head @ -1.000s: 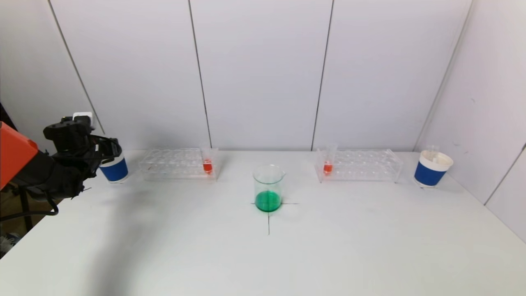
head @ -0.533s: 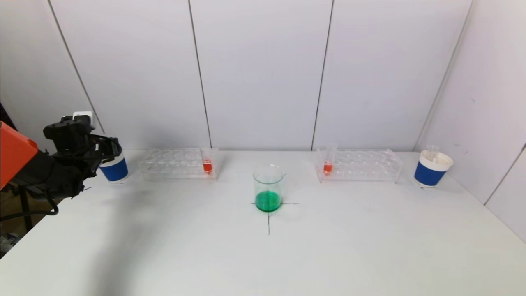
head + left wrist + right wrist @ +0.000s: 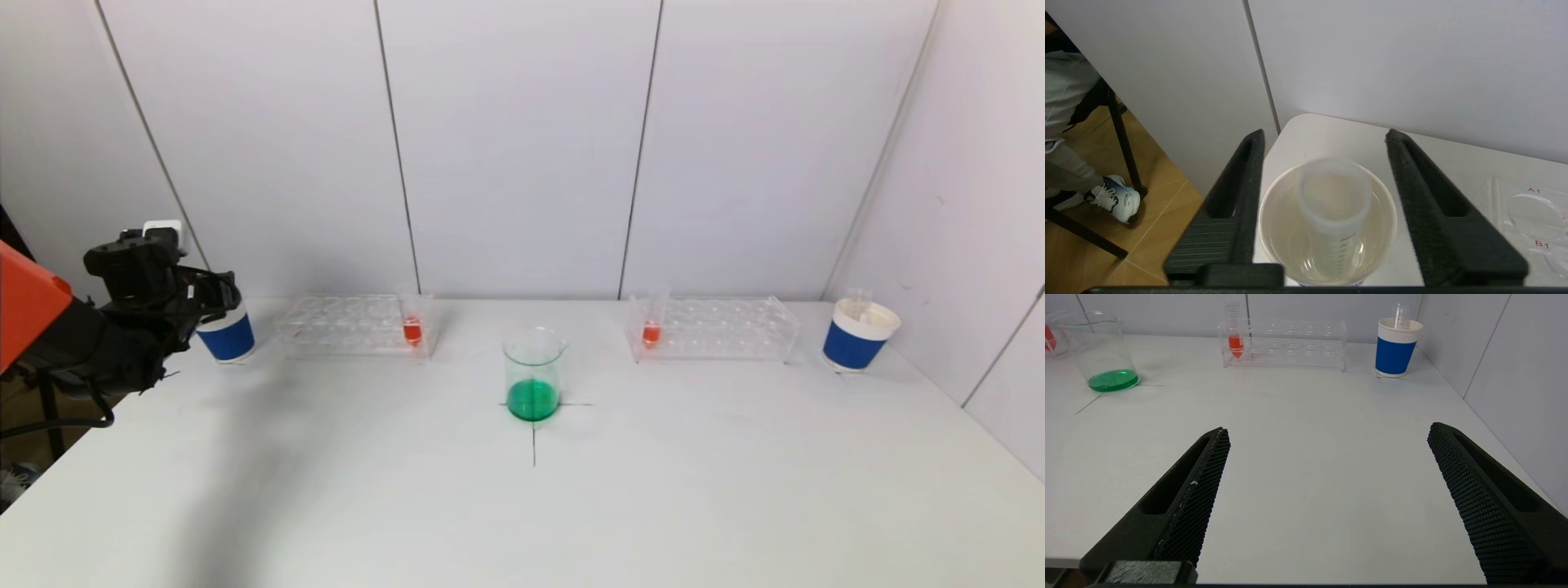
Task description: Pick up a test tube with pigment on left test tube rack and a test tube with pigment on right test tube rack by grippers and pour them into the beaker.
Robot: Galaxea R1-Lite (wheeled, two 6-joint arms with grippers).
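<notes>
Beaker [image 3: 534,374] stands on the cross mark at the centre of the worktop [image 3: 522,506], holding green liquid; judged to have received pigment already. Left test tube rack [image 3: 351,325] carries one tube with red pigment [image 3: 413,320] at its end nearest the beaker. Right test tube rack [image 3: 712,328] carries a matching red tube [image 3: 651,322] at its inner end. Both tubes sit upright in their racks, untouched.

Left blue cup [image 3: 227,333] stands at the far left of the worktop, just beside the left rack. The left wrist view shows an empty clear tube [image 3: 1334,212] lying inside it. Left claw [image 3: 214,296] hangs directly over this cup, jaws apart on either side of the tube, gripping nothing. Against the earlier frames, the jaws have parted from closed, and the arm sits at the same height; the spent tube is judged to have just been dropped.

Right blue cup [image 3: 859,335] stands at the far right, with a clear tube in it. Right claw [image 3: 1327,457] is parked over the near right of the worktop, out of the head view, jaws wide apart and empty.

Step in hand: discarding the emptied left tube. Next move calls for lifting the left claw clear of the cup rim without snagging the tube, then travelling to the remaining red tube on the left rack.
</notes>
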